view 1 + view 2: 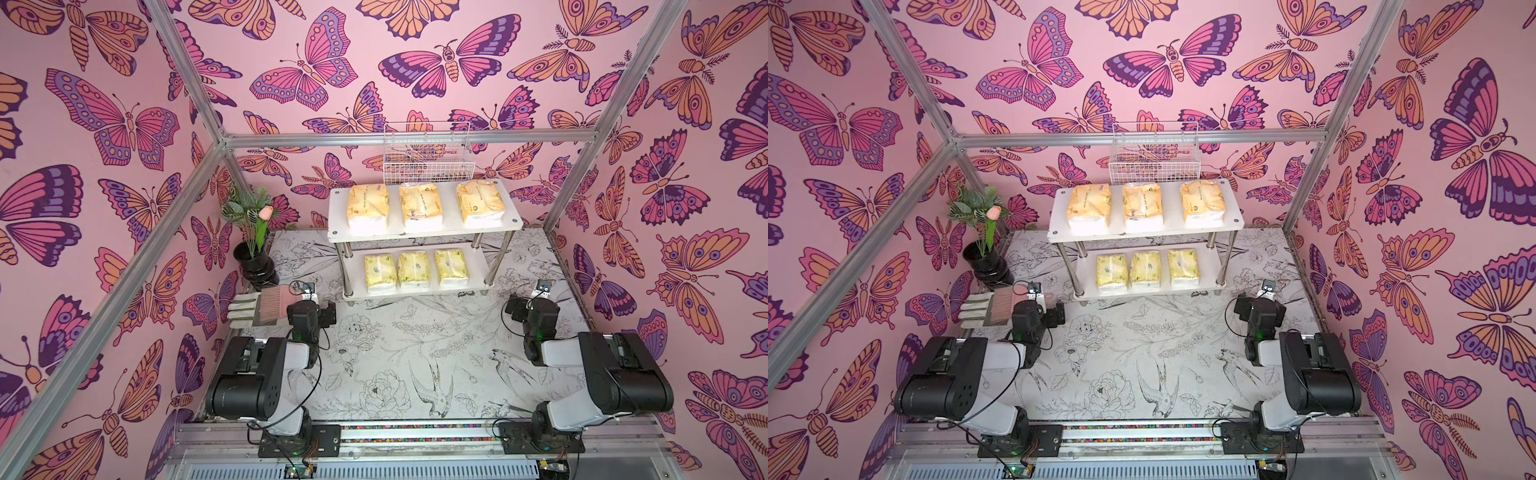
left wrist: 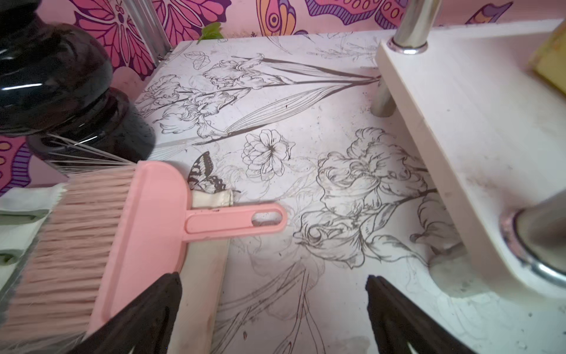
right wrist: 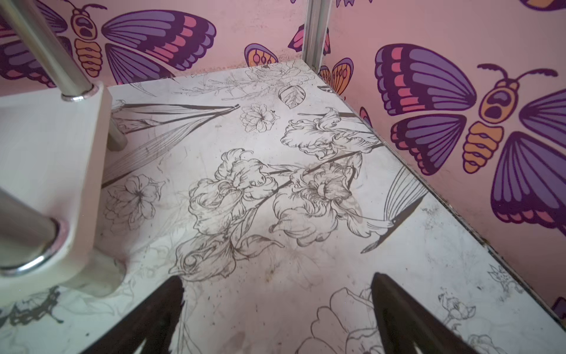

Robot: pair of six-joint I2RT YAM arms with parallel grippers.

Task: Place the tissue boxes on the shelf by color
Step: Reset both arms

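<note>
The white two-tier shelf (image 1: 424, 235) (image 1: 1142, 236) stands at the back middle of the table. Three orange-yellow tissue boxes (image 1: 420, 206) (image 1: 1143, 206) lie in a row on its top board. Three pale lemon ones (image 1: 413, 270) (image 1: 1145, 270) lie in a row on its lower board. My left gripper (image 2: 272, 279) hovers open and empty over the table, just off the lower board's left end (image 2: 477, 147); a corner of a pale box (image 2: 551, 64) shows there. My right gripper (image 3: 277, 279) is open and empty off the lower board's right end (image 3: 46, 171).
A white wire basket (image 1: 426, 158) hangs behind the shelf. A black vase with flowers (image 1: 253, 266) stands at the back left. In front of the vase a pink brush (image 2: 147, 220) lies on a folded glove (image 1: 245, 309), close to my left gripper. Pink walls enclose the table.
</note>
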